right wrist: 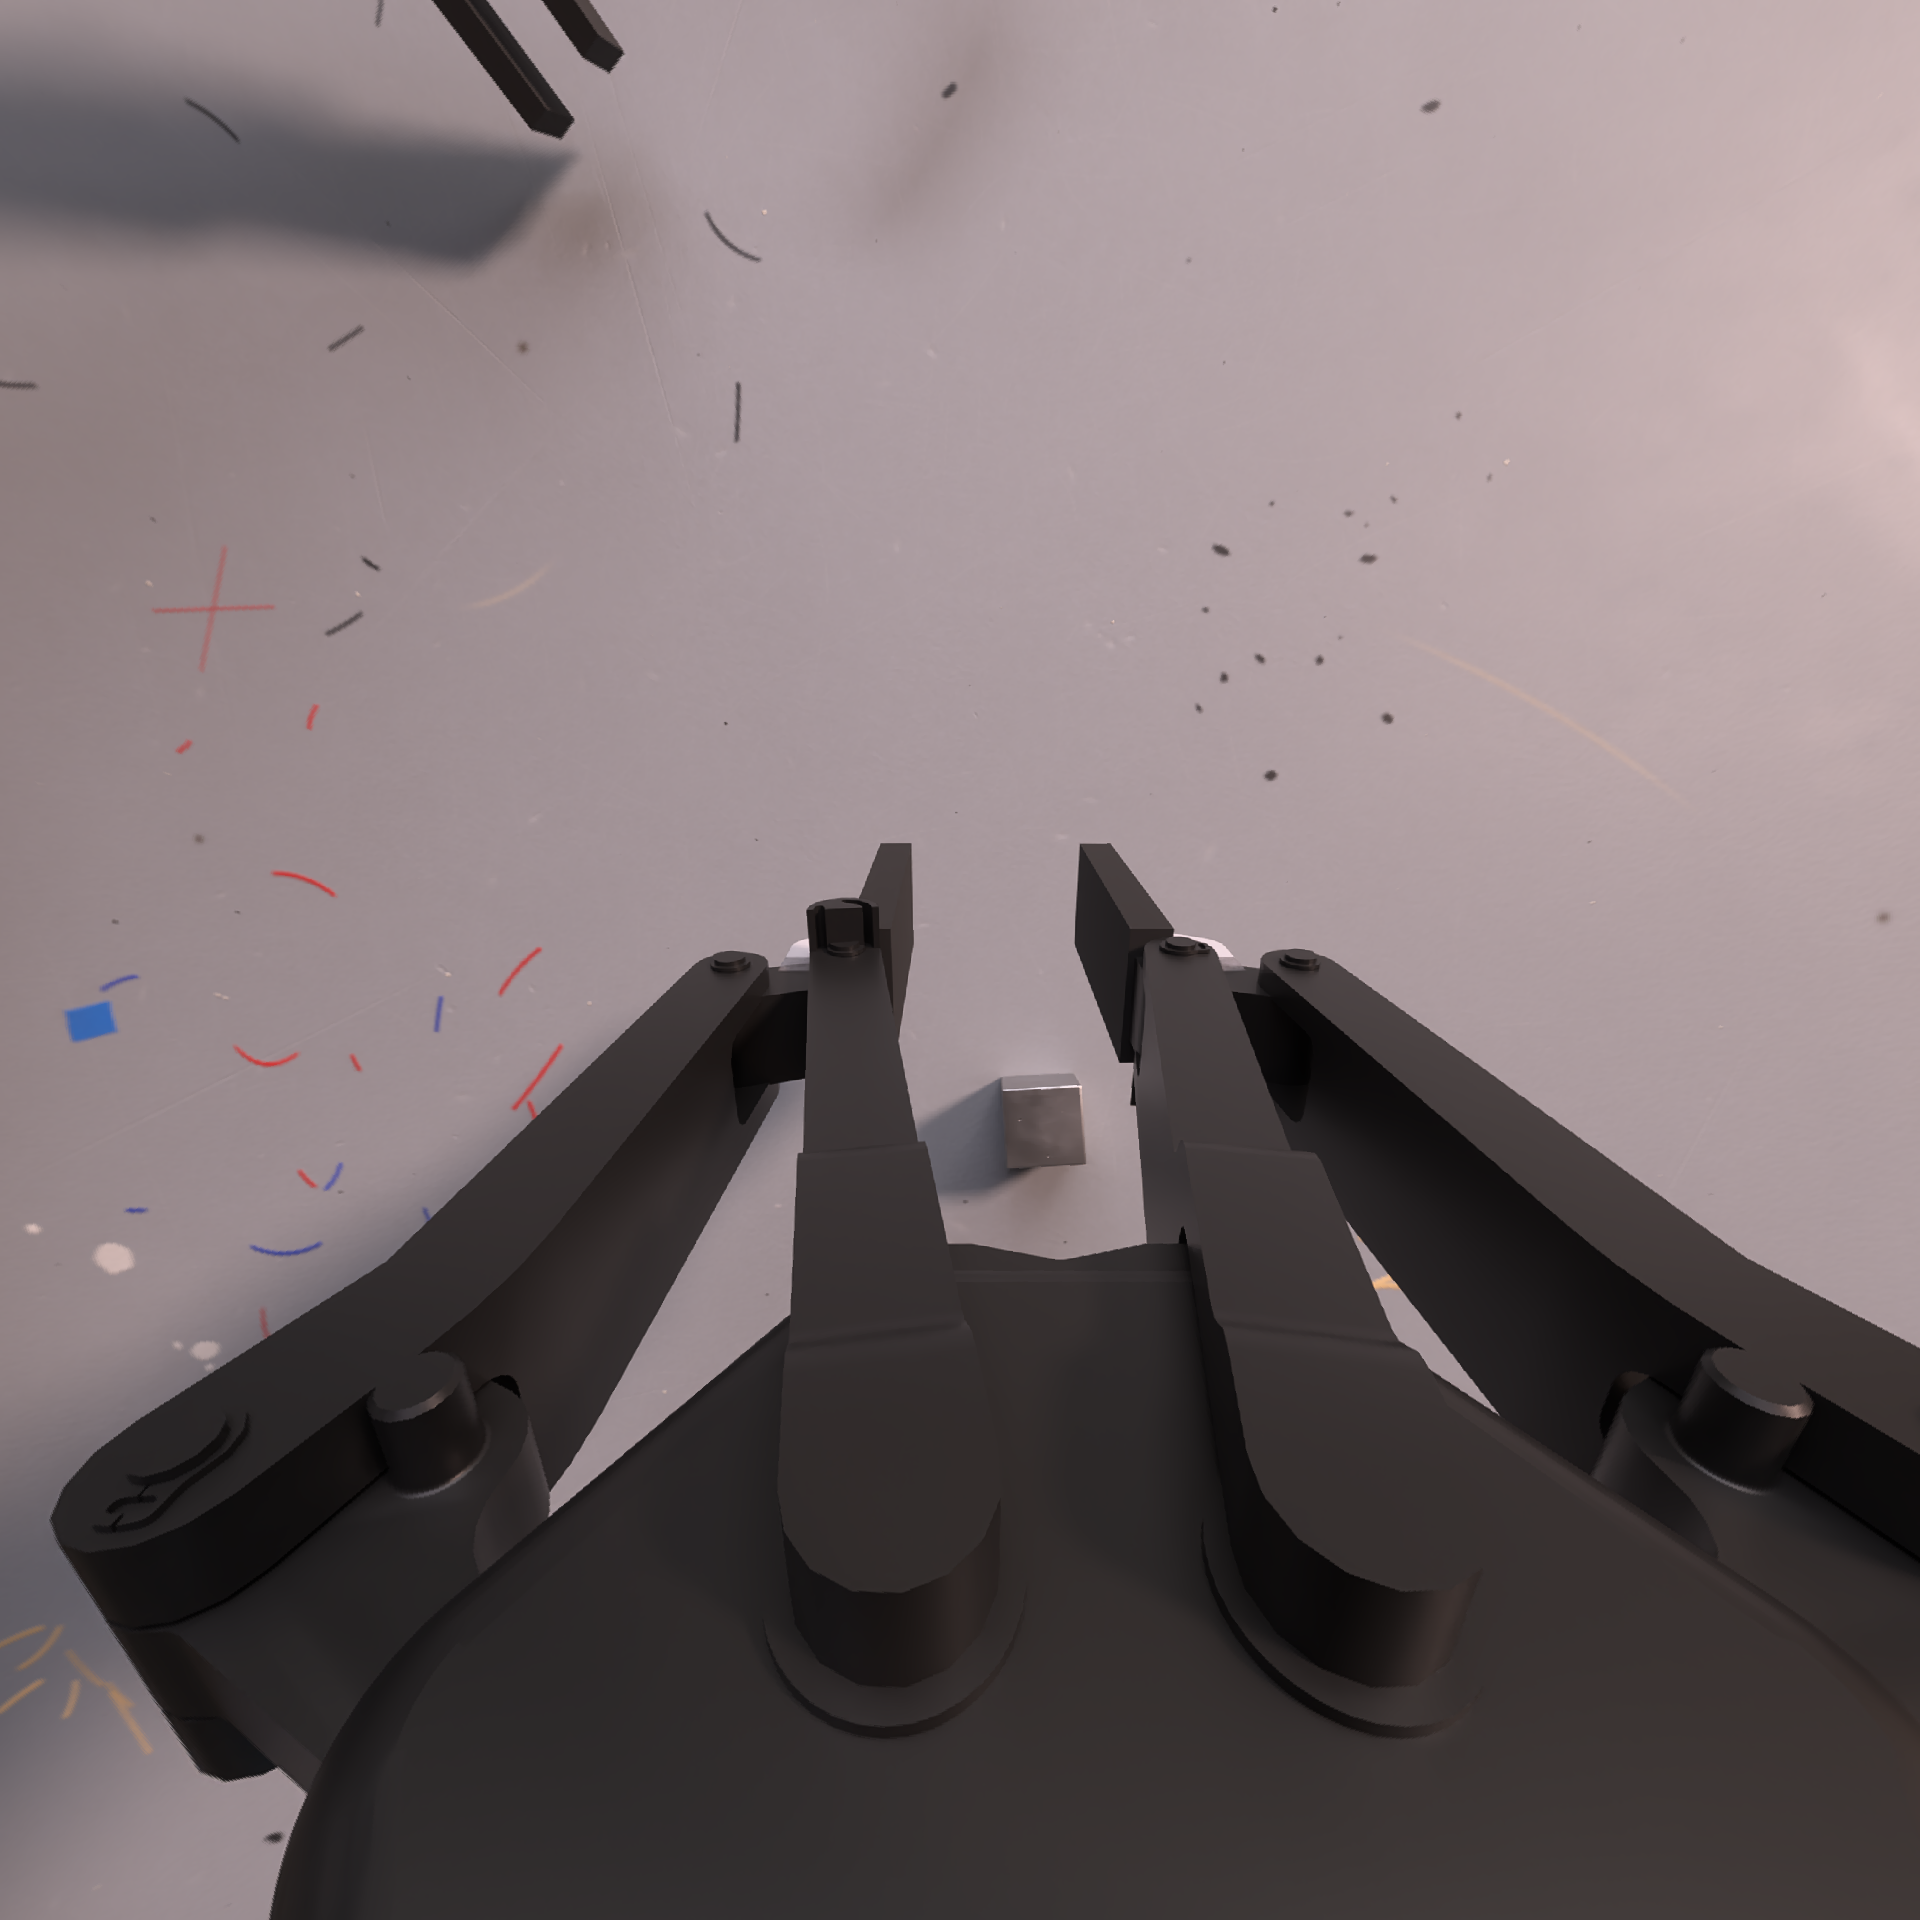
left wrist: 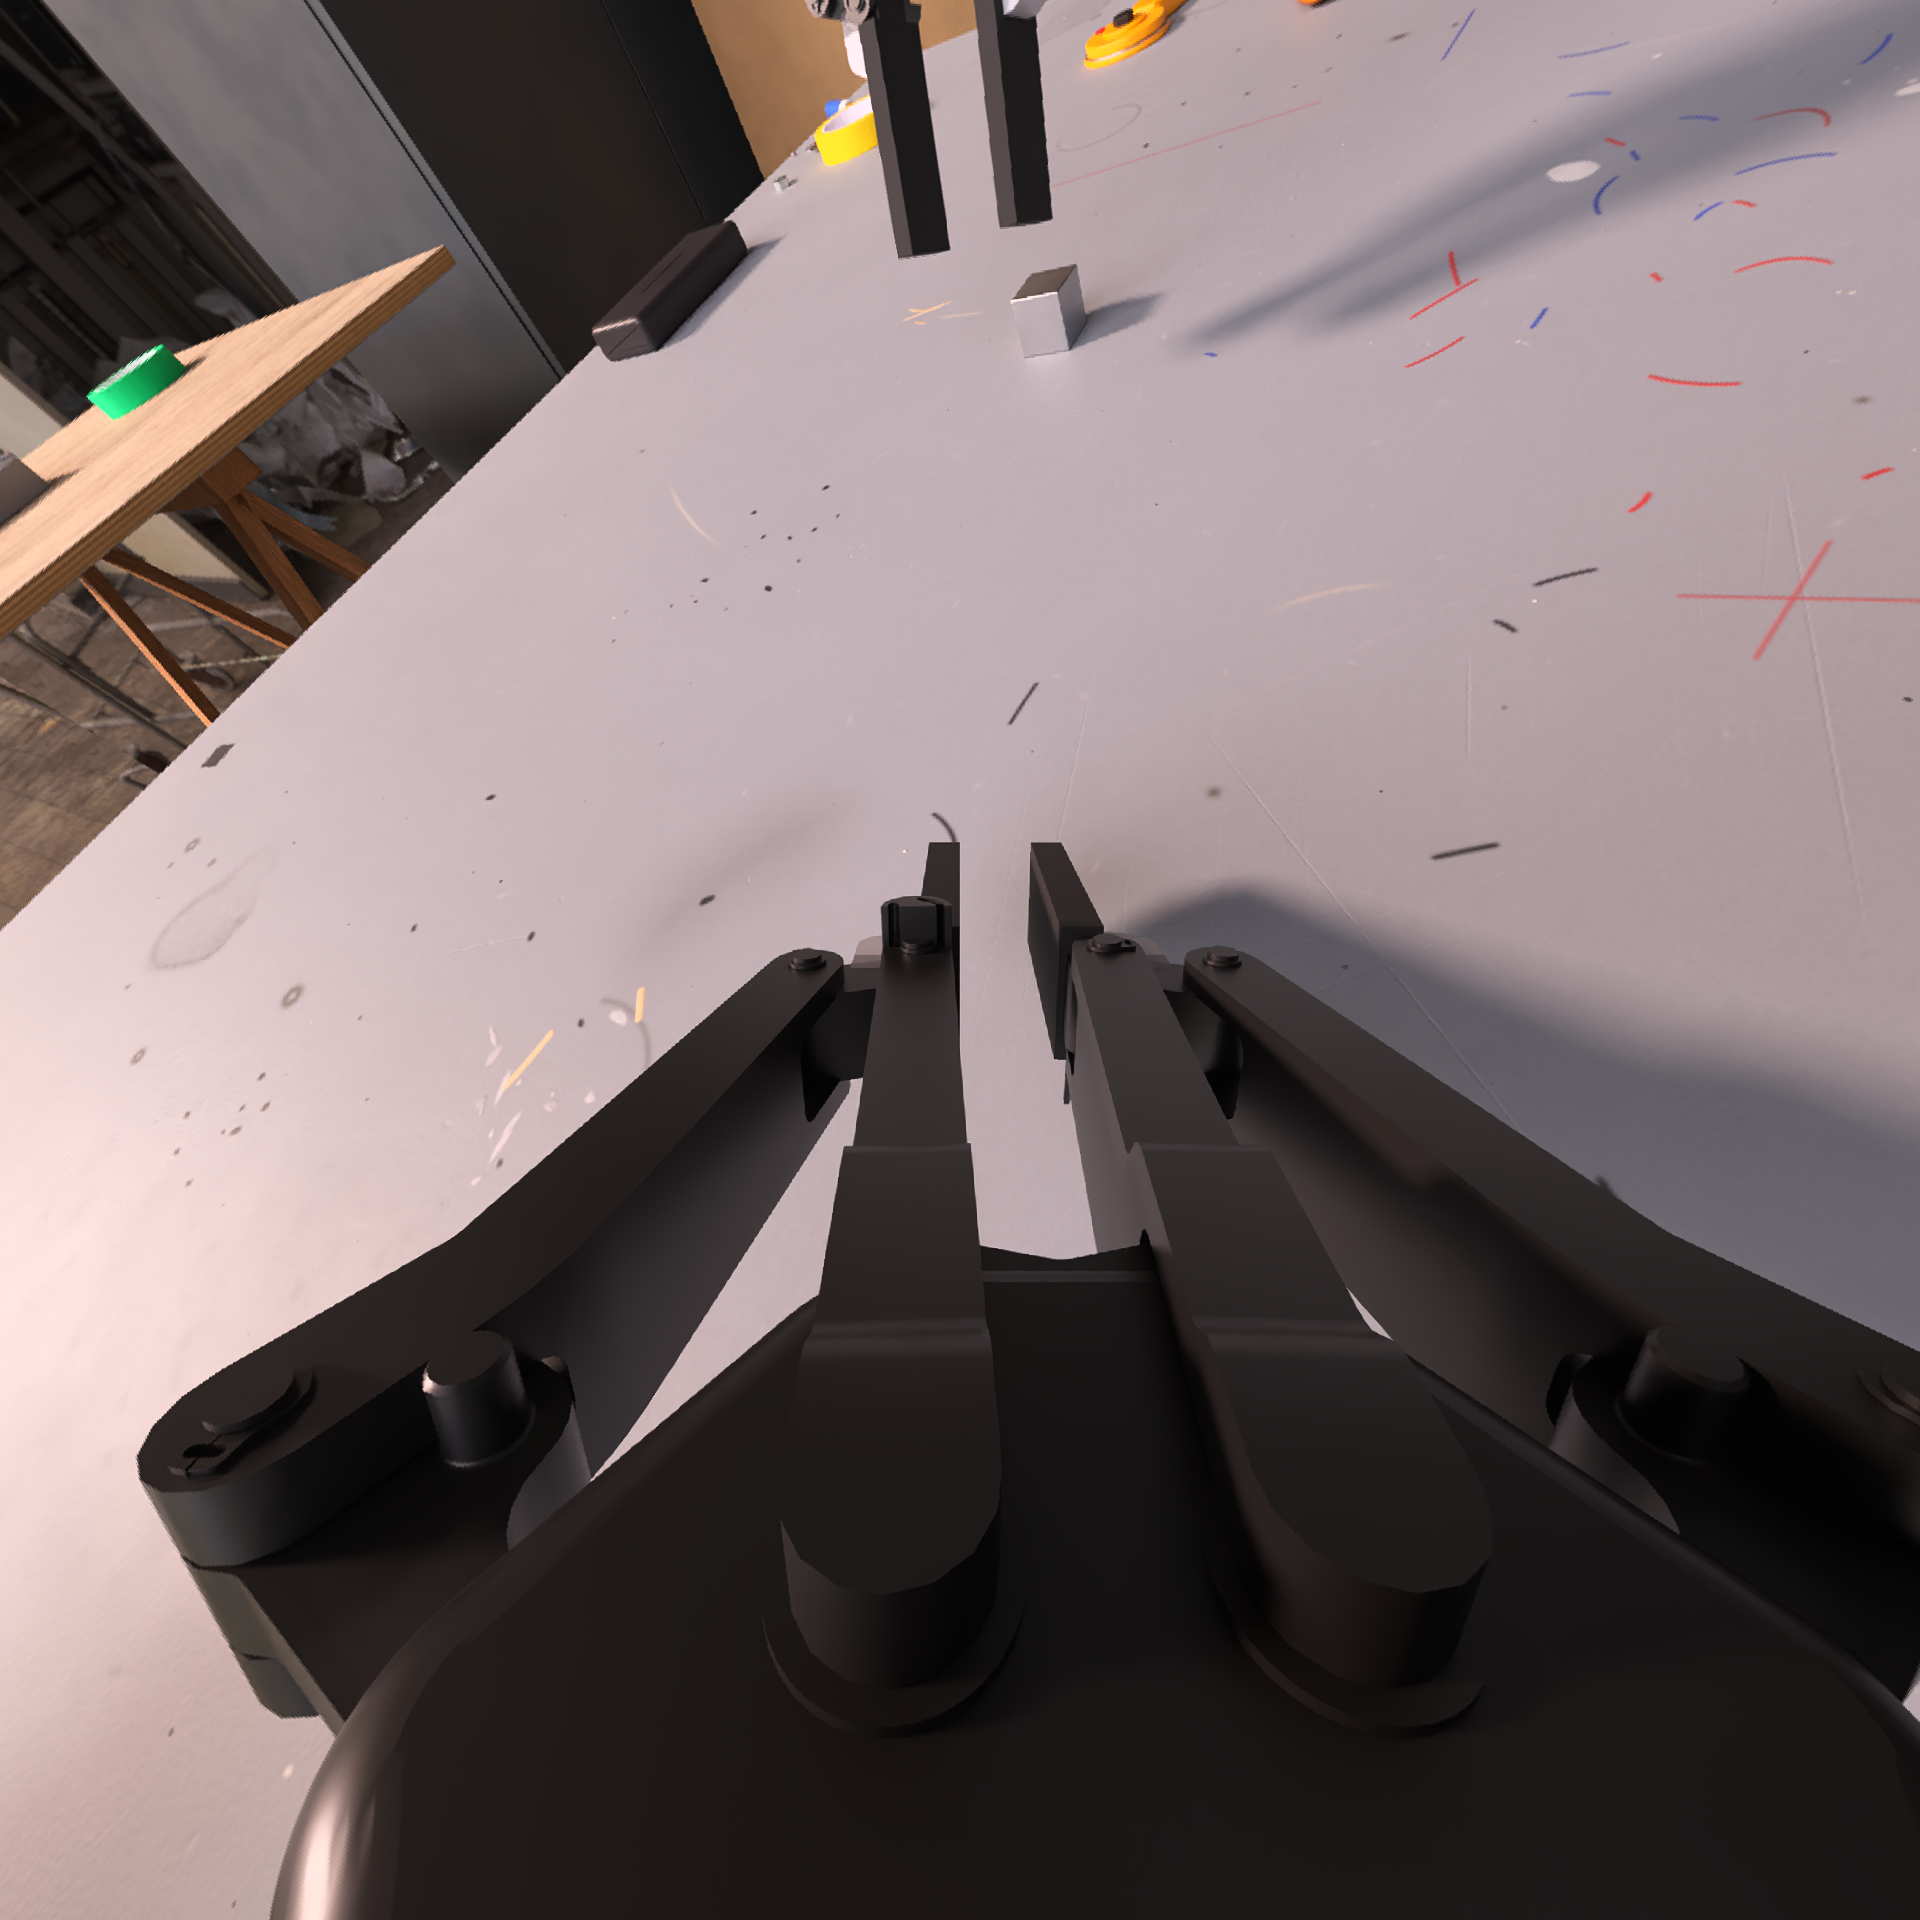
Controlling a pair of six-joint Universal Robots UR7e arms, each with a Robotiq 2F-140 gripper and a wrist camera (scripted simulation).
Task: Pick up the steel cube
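The steel cube point(right wrist: 1042, 1120) is seen resting on the grey table point(right wrist: 1039, 520), free, below the parted, empty fingers of the right gripper point(right wrist: 994, 854). The left gripper point(left wrist: 994, 854) is held narrowly parted, empty, well apart. Both wrist views are clear.

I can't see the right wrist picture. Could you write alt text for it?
A small steel cube sits on a scuffed grey table, framed between the two open black fingers of the right hand, which hangs above it without touching. At the top left, the other hand's fingertips poke into view.
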